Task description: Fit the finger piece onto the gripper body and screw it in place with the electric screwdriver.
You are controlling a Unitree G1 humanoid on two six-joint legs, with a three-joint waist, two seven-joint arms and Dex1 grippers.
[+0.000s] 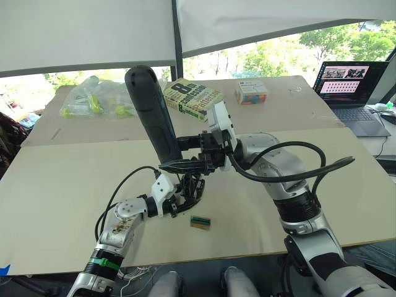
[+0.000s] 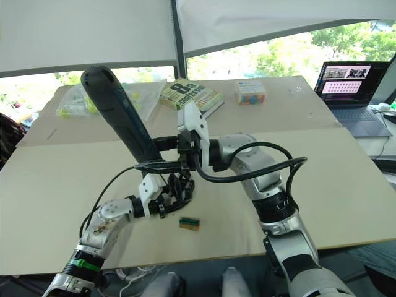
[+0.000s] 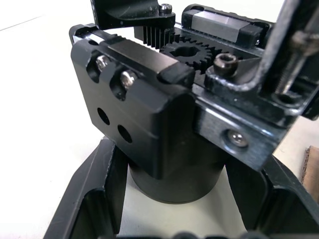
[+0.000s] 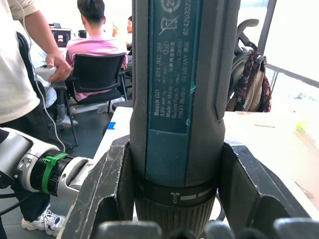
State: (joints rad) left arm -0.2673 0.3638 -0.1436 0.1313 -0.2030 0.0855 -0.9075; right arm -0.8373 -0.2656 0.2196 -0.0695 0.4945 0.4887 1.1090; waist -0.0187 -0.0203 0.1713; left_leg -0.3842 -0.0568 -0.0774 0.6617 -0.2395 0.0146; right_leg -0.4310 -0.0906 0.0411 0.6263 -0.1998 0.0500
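R gripper (image 1: pixel 185 154) clamped on screwdriver (image 1: pixel 151 111), tilted, bit down over gripper body (image 3: pixel 149 114). L gripper (image 1: pixel 185 197) closed on body, near table's (image 1: pixel 62 204) front edge, mid. Finger piece on body: can't tell.

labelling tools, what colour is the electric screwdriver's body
Dark teal-blue electric screwdriver with black trim; the right wrist view shows it best.

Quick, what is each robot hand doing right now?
Left end effector: closed on the gripper body, on the table.
Right end effector: closed on the electric screwdriver, its tip down over the body.
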